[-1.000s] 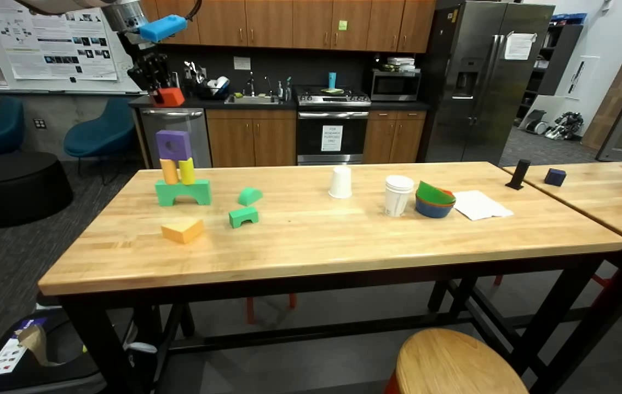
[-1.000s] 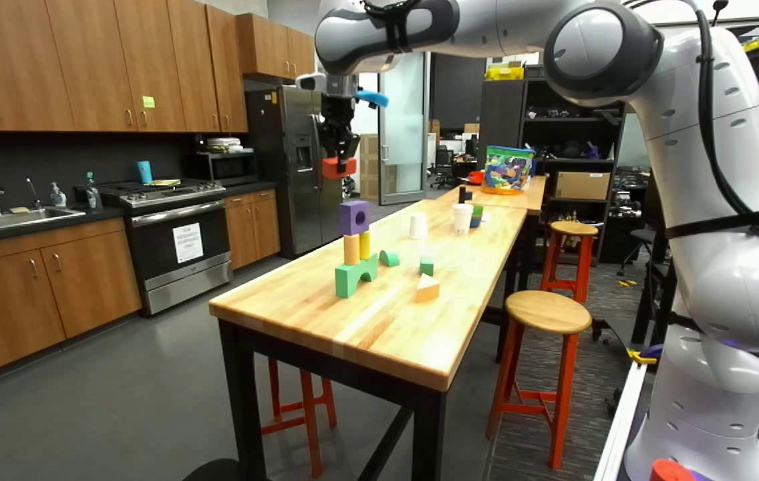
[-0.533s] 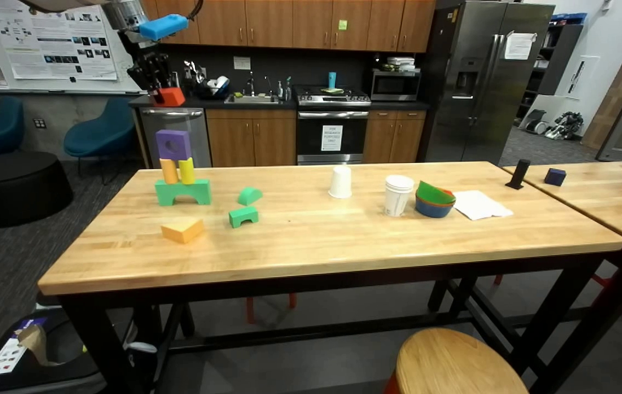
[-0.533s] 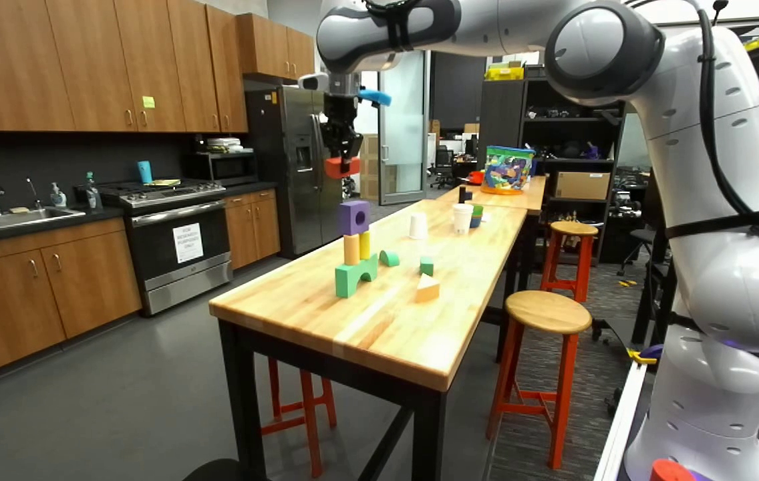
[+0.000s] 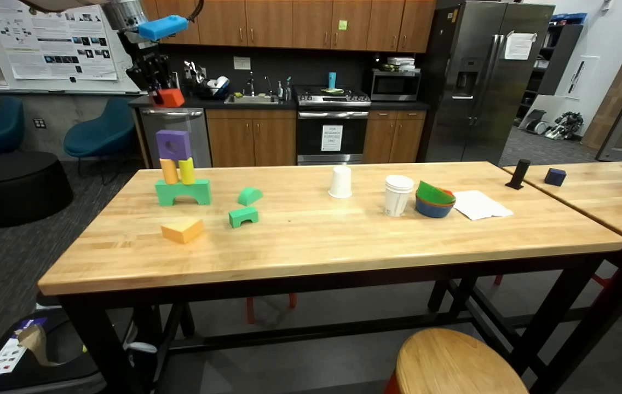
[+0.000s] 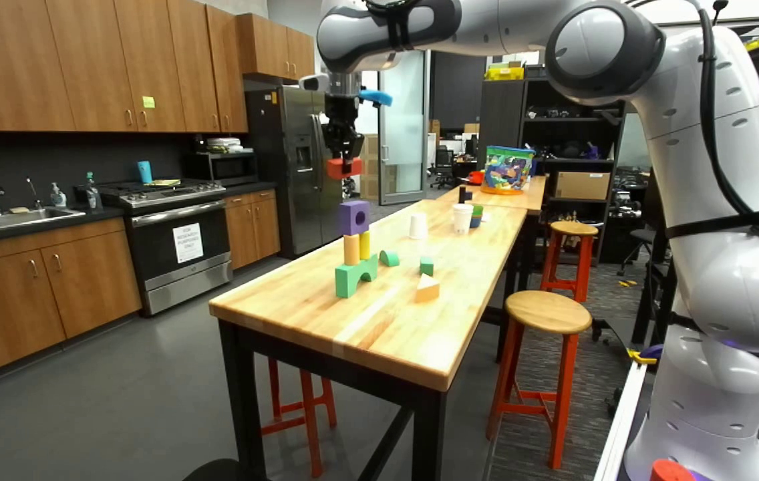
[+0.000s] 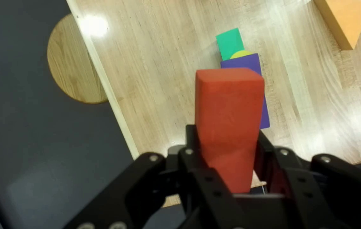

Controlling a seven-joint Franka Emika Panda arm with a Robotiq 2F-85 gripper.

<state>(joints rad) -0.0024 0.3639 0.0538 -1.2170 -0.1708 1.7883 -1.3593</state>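
Note:
My gripper (image 7: 226, 136) is shut on a red block (image 7: 229, 117), one finger on each side. The gripper (image 6: 346, 159) holds the red block (image 6: 343, 168) in the air above a stack of blocks. At the top of the stack lies a purple block with a hole (image 5: 183, 144), apart from the red block. It rests on an orange pillar (image 5: 169, 172) and a yellow pillar (image 5: 186, 171), standing on a green arch (image 5: 183, 189). In the wrist view the red block covers much of the purple block (image 7: 242, 62). The red block (image 5: 169, 98) also shows in an exterior view.
On the wooden table (image 5: 311, 241) lie an orange wedge (image 5: 182, 231), a green half-round (image 5: 249, 196) and a small green arch (image 5: 243, 214). Further along stand an upturned white cup (image 5: 340, 182), stacked cups (image 5: 397, 196), nested bowls (image 5: 435, 209) and white paper (image 5: 481, 206). Stools (image 6: 548, 312) stand alongside.
The gripper and red block have shifted very slightly to the right in an exterior view. The stack and the other things have not moved.

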